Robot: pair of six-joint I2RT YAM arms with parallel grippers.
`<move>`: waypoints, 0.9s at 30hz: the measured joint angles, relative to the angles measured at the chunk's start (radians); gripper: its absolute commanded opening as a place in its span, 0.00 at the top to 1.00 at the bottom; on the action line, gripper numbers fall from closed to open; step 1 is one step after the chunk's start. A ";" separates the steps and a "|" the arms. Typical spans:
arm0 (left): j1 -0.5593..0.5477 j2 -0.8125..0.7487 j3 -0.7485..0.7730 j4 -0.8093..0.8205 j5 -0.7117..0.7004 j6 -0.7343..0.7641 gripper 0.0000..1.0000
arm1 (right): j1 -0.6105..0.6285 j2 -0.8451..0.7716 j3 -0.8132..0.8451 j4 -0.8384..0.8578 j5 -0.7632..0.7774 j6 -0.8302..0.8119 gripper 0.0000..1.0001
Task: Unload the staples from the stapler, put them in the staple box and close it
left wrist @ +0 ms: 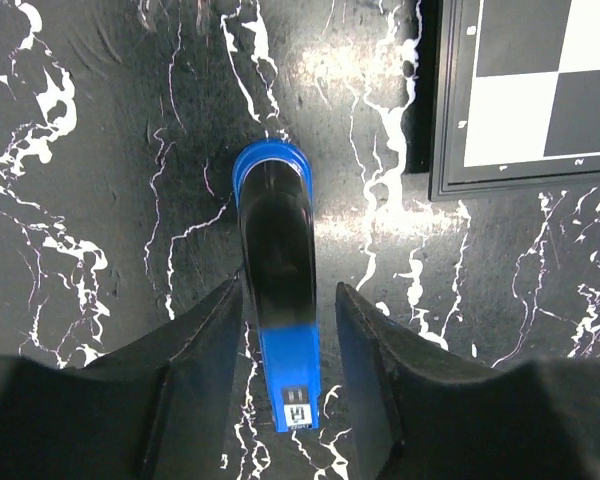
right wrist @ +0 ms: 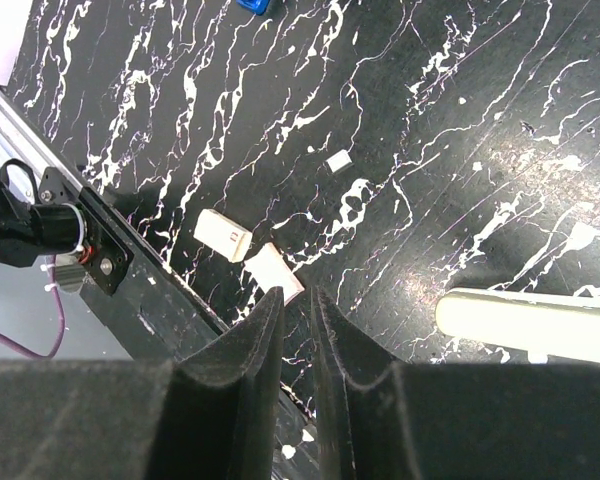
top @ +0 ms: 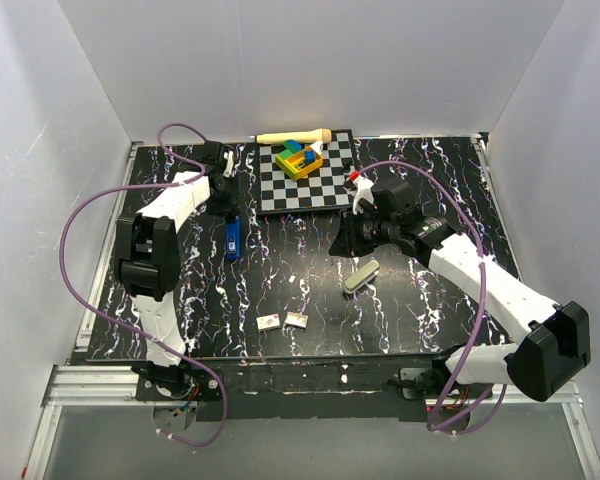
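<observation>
Stapler (top: 232,238) is lying flat on the tabletop (top: 400,320), left half, w/ its long side running away from the arm bases. It's just beside the near-left corner of the chessboard (top: 305,180), not touching it afaict. Left wrist cam shows it top-down: blue body, glossy black strip on top, rounded blue end pointing away, small label at the near end.

Left jaws are spread and straddle the stapler's near half, one finger (left wrist: 205,340) on each side. There's a clear strip of tabletop btw the stapler and one finger. The other finger is right up against it, can't tell if it actually touches. Either way nothing's pinched.

Right jaws hang over the middle of the tabletop, well apart from the stapler. Only a thin slit btw the fingers (right wrist: 245,350), nothing in it.

Other stuff: a pale oblong piece (top: 361,277) lies just on the near side of the right arm's wrist. Two small white bits (top: 270,321) sit side by side near the front edge, and in the right wrist cam they show up just past the fingertips. On the chessboard there's a cluster of colored blocks (top: 300,158), and a wooden stick (top: 295,136) lies along its far edge.
</observation>
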 measured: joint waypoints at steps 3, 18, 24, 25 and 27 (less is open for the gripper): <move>0.000 0.000 0.000 0.021 0.000 0.006 0.48 | 0.004 0.010 0.000 0.002 0.000 0.001 0.74; -0.005 -0.116 -0.052 0.072 0.127 0.052 0.38 | 0.005 0.024 0.000 -0.002 0.049 0.003 0.57; -0.116 -0.283 -0.113 0.107 0.192 0.083 0.34 | 0.004 -0.001 0.000 -0.033 0.140 0.014 0.44; -0.140 -0.299 -0.114 0.112 0.201 0.084 0.34 | 0.003 -0.012 0.000 -0.046 0.159 0.018 0.42; -0.195 -0.334 -0.121 0.131 0.224 0.090 0.33 | -0.004 -0.036 0.000 -0.067 0.191 0.024 0.40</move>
